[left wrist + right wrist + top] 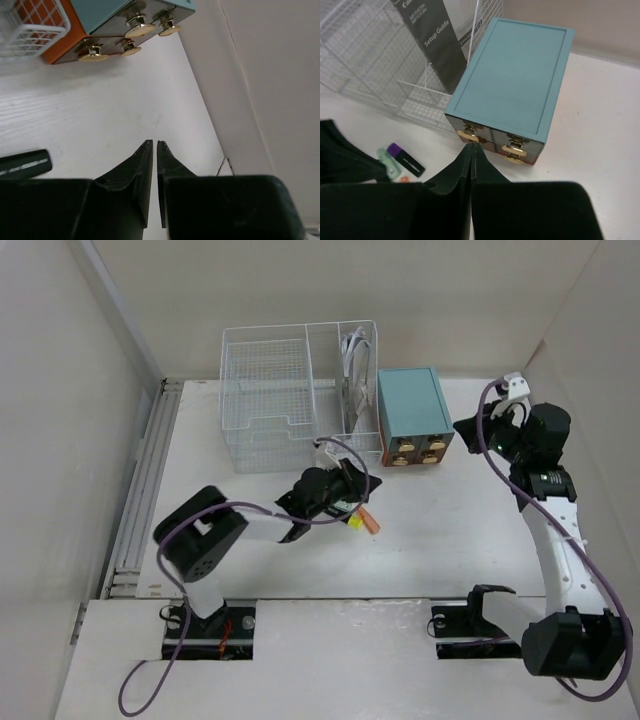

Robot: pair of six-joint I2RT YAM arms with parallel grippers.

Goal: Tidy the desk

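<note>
The white counter point(450, 530) spreads between pale walls, carrying a wire basket point(270, 405) and a teal drawer box point(413, 410) at the back. The left hand point(155, 145) hovers mid-counter, fingers almost together and empty. The right hand point(471, 146), pressed closed and empty, is near the box's knobs.

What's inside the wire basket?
In the basket, the narrow slot beside the teal box holds a dark Setup Guide booklet and what looks like another, pale booklet. The slot's bottom is hidden behind mesh and booklet.
</note>
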